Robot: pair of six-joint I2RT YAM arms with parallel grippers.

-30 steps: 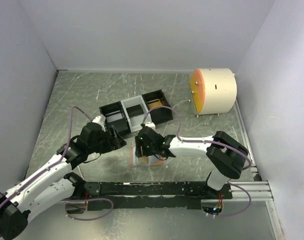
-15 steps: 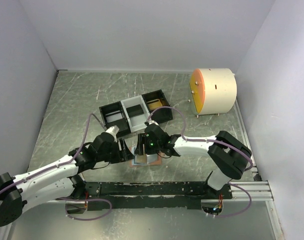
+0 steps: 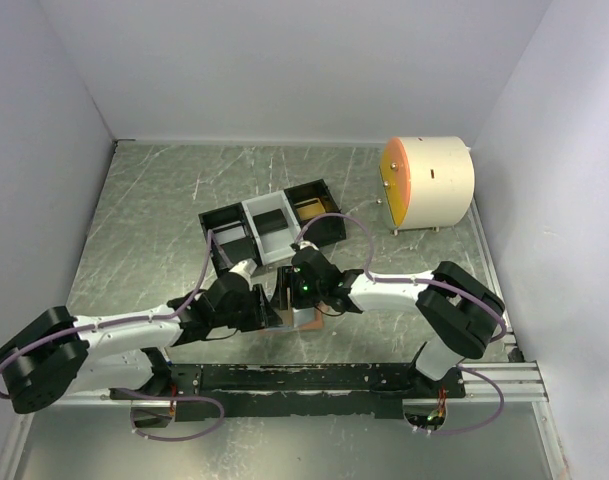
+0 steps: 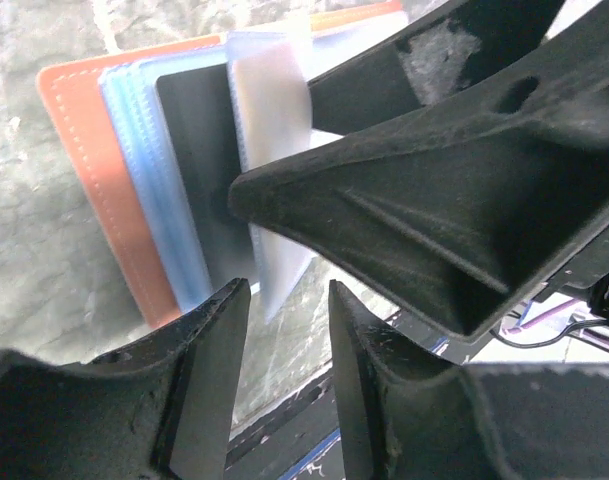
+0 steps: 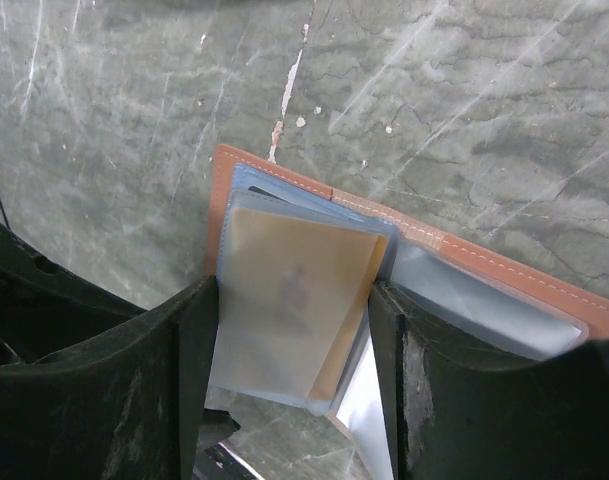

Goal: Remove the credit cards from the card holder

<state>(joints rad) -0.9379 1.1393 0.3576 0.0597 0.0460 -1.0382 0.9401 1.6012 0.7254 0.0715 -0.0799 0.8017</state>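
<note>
The card holder lies open on the table, salmon-pink with blue-grey pocket leaves. In the left wrist view a dark grey card sits in it and a pale card sticks out toward me. My left gripper is open and empty, its tips just short of the pale card's corner. My right gripper is about half open and straddles a raised pocket leaf holding a yellowish card. A white card shows beneath it. One right finger rests on the holder.
A black-and-grey three-compartment tray stands just behind the holder. A white drum with an orange face stands at the back right. A black rail runs along the near edge. White walls close in the table.
My left arm has swung right and reached in, bringing its gripper up to the holder's left side. My right gripper has shifted slightly and stays over the holder.
</note>
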